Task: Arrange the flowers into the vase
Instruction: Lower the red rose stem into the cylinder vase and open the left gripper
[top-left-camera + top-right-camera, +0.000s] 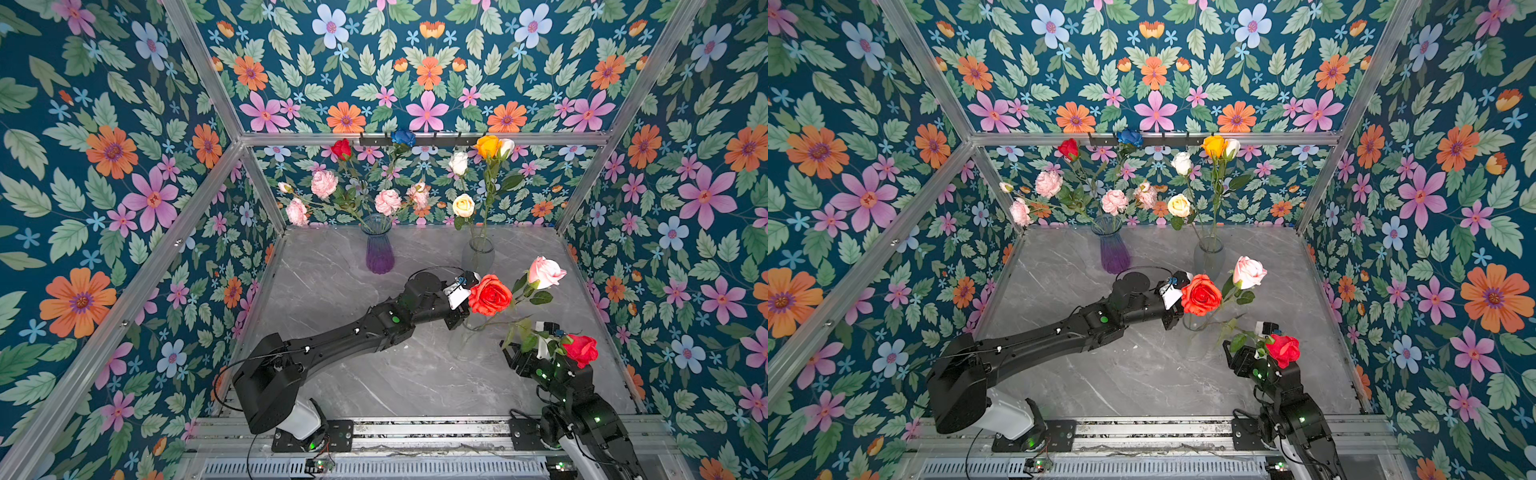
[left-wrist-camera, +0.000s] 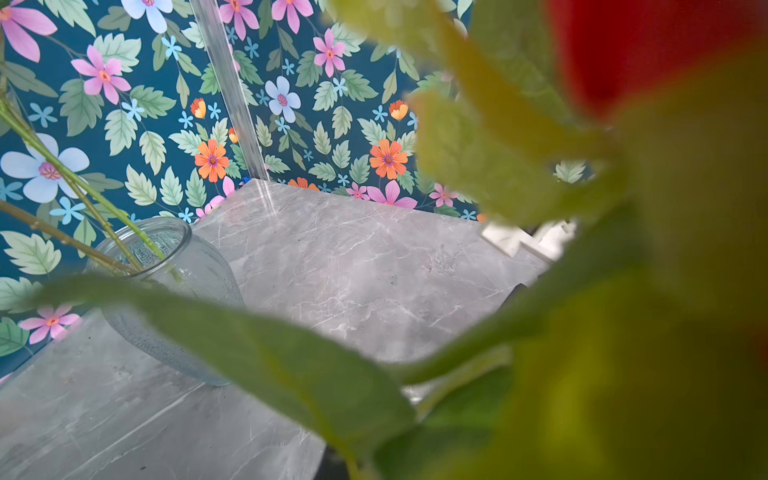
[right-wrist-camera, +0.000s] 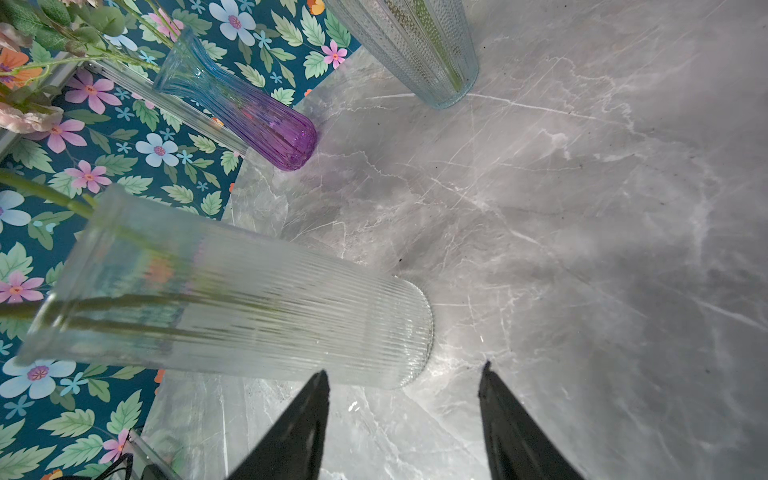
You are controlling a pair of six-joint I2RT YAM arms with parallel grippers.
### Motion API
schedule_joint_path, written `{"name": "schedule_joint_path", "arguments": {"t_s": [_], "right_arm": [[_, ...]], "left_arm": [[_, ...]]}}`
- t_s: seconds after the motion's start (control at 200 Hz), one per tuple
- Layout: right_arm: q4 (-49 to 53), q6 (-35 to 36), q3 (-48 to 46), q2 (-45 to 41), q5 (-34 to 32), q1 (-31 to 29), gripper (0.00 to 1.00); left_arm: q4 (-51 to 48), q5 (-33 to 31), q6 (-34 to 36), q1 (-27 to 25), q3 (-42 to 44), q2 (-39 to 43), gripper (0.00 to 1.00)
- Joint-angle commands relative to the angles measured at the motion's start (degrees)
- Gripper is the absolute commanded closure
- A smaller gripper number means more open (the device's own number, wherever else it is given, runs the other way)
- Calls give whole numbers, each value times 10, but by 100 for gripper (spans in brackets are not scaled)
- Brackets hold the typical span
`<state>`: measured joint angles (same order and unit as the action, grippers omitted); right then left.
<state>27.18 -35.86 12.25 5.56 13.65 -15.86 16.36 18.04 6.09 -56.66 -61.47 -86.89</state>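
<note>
The left gripper [image 1: 459, 312] is squeezed shut right beside the big red rose [image 1: 490, 295]. That rose and a pink rose [image 1: 545, 272] stand in the clear vase [image 3: 249, 307]. The right gripper [image 3: 405, 368] has its fingers apart, holding nothing, near that vase.

Orange-red rose [image 1: 1201, 294], pink rose [image 1: 1249, 272], red rose [image 1: 1283, 350], stems meeting at clear vase [image 1: 1195, 345], left tool [image 1: 1174, 319] beside rim

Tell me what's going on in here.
Flower arranging, mid-task: the clear ribbed vase holds a red-orange rose and a pink rose. The left gripper is shut by the red-orange rose's stem; whether it grips it is unclear. The right gripper is open and empty near the vase's base.
</note>
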Motion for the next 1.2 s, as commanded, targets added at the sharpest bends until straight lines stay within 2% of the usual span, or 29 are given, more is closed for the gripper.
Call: {"name": "schedule_joint_path", "arguments": {"t_s": [0.0, 0.155, 0.23, 0.3, 0.375, 0.44, 0.635, 0.825, 0.945, 1.08, 1.195], "right_arm": [[0, 1, 0, 0, -4, 0, 41], [1, 1, 0, 0, -5, 0, 41], [1, 1, 0, 0, -5, -1, 41], [1, 1, 0, 0, -5, 0, 41], [1, 1, 0, 0, -5, 0, 41], [0, 1, 0, 0, -4, 0, 41], [1, 1, 0, 0, -5, 0, 41], [1, 1, -1, 0, -6, 0, 41], [2, 1, 0, 1, -6, 0, 41], [1, 0, -1, 1, -7, 0, 41], [1, 0, 0, 3, -8, 0, 41]], "left_arm": [[-6, -16, -17, 2, -1, 1, 100], [-20, -65, -68, 2, -16, 7, 100], [-32, -82, -99, 0, -26, 11, 77], [-34, -79, -103, -6, -28, 18, 64], [-23, -67, -103, -11, -21, 29, 42], [-22, -42, -99, -11, -20, 36, 33], [-85, 31, -55, -11, -41, 51, 31], [-125, 58, -32, -5, -50, 80, 29], [-120, 98, -32, 1, -49, 95, 32], [-115, 113, -31, 10, -53, 116, 35], [-106, 151, -51, 13, -70, 111, 42]]}}
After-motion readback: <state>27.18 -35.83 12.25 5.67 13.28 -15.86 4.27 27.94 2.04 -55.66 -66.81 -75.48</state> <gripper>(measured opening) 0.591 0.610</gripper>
